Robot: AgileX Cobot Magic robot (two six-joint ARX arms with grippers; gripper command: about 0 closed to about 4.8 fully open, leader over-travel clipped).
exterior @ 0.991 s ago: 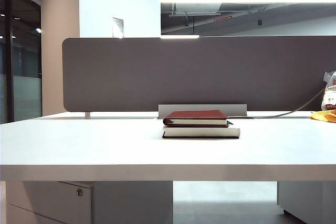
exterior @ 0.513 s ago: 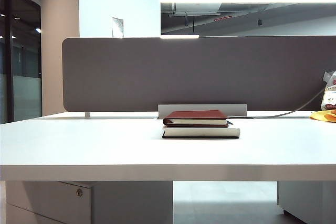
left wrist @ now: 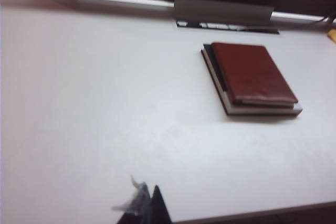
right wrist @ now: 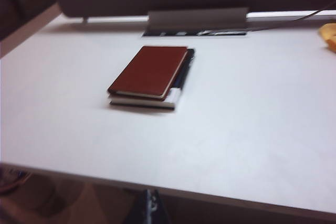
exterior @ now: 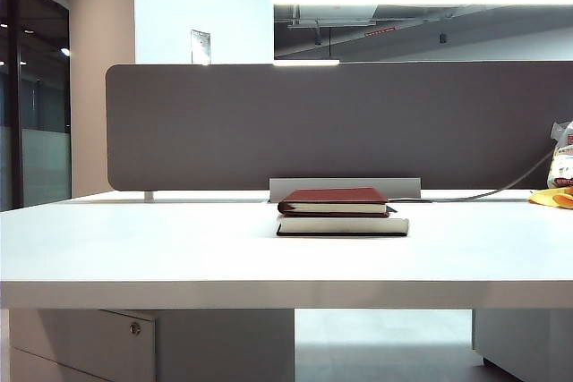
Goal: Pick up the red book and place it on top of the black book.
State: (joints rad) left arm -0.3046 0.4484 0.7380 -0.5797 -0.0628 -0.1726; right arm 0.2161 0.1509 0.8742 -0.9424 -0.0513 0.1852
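The red book (exterior: 333, 195) lies flat on top of the black book (exterior: 342, 226) at the middle of the white table (exterior: 179, 248), near its back. Both wrist views show the same stack from a distance: red book (left wrist: 252, 72) over black book (left wrist: 262, 110), and red book (right wrist: 149, 71) over black book (right wrist: 144, 101). My left gripper (left wrist: 149, 195) is shut and empty, hovering over the table's near edge, far from the books. Held back beyond the table's near edge, my right gripper (right wrist: 151, 198) is also shut and empty. Neither arm appears in the exterior view.
A grey divider panel (exterior: 313, 123) stands along the back of the table, with a grey metal bracket (exterior: 403, 185) behind the books. A cable (exterior: 501, 190), a white packet (exterior: 562, 163) and a yellow object (exterior: 552, 197) sit at the back right.
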